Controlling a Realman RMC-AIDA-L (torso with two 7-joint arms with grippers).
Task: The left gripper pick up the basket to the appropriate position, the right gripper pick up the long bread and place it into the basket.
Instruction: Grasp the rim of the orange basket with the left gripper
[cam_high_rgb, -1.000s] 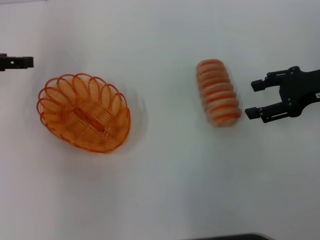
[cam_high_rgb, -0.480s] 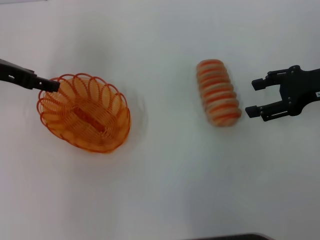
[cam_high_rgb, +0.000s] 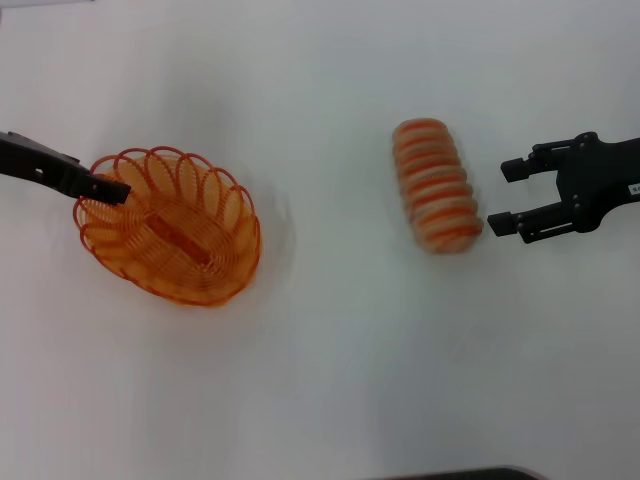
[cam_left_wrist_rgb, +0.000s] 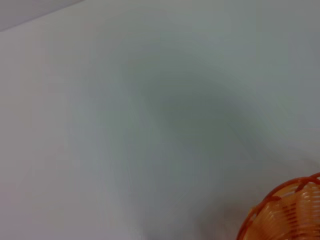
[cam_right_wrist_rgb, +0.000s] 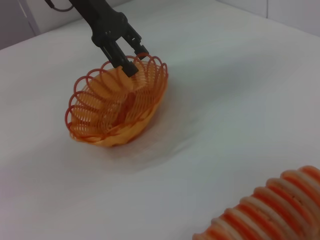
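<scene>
I see the left end effector (cam_high_rgb: 112, 188) straddling the basket (cam_high_rgb: 170, 226) rim near the table's left edge, fingers parted; right end effector (cam_high_rgb: 512, 197) gapes empty beside the long bread (cam_high_rgb: 435, 185).

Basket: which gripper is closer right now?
Left. The left gripper is at the basket's far-left rim; the right gripper waits open beyond the long bread.

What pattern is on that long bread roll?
Tan-cream with orange crosswise stripes on the long bread, clearest in the head view.
</scene>
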